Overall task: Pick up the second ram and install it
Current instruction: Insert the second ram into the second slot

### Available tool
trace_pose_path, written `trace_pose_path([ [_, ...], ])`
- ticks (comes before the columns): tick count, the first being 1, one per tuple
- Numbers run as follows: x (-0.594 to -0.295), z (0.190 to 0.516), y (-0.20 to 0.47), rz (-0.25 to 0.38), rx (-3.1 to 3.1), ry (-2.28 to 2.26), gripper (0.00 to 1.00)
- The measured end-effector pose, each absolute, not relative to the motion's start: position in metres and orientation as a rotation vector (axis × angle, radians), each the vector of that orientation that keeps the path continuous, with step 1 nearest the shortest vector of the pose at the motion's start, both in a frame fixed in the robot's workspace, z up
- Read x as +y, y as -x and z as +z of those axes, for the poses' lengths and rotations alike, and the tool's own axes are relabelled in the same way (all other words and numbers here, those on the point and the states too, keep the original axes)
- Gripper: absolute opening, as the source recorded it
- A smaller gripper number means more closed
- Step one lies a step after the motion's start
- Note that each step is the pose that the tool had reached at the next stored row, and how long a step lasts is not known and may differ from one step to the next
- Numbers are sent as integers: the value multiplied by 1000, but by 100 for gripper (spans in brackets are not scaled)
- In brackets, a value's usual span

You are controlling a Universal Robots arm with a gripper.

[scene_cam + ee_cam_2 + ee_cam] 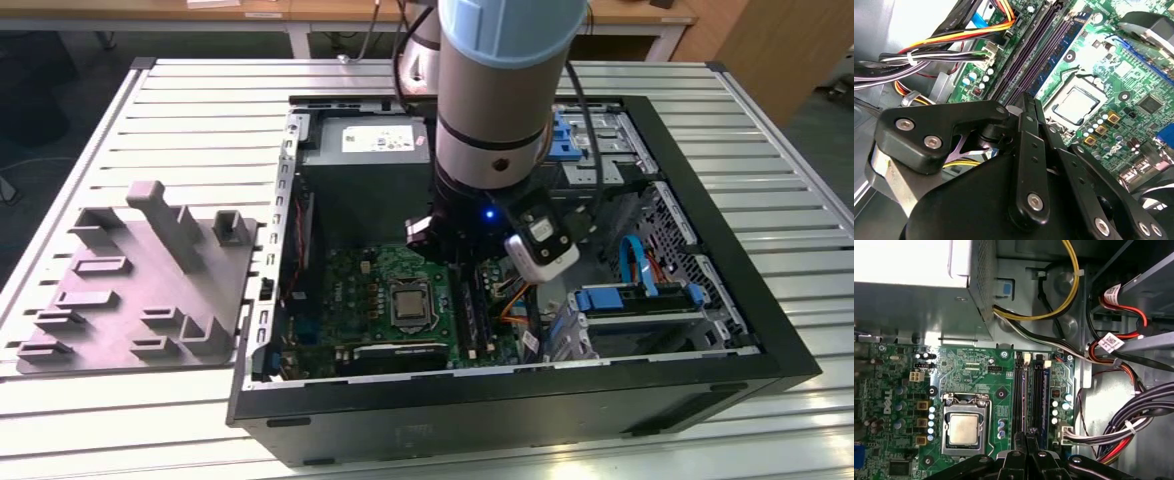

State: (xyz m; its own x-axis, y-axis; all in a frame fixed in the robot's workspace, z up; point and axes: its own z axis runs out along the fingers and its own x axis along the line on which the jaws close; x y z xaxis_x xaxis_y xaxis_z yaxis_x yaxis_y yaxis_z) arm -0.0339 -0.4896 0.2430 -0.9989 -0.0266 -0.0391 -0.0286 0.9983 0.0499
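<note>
My gripper (1026,100) reaches down into the open computer case (747,330), low over the motherboard (979,375). Its fingertips (1029,434) are pressed together, with nothing showing between them. They hover at one end of the long black memory slots (1029,390), next to the processor socket (964,427). A dark stick with a blue-green tinge, a ram (1059,45), stands on edge in the slot nearest the socket. Its near end lies just beyond my fingertips. I cannot tell whether this is the second ram or whether the fingers touch it.
Bundled cables (944,50) and yellow, red and black wires (1124,435) run beside the slots. The power supply (360,150) fills the case's far corner, and blue drive brackets (627,300) sit at the exterior view's right. A grey fixture (147,280) lies on the slatted table.
</note>
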Motion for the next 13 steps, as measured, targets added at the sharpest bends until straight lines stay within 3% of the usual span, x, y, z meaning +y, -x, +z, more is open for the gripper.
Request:
trace_pose_path([
  [13, -489, 236, 34, 81, 3102, 43, 12],
])
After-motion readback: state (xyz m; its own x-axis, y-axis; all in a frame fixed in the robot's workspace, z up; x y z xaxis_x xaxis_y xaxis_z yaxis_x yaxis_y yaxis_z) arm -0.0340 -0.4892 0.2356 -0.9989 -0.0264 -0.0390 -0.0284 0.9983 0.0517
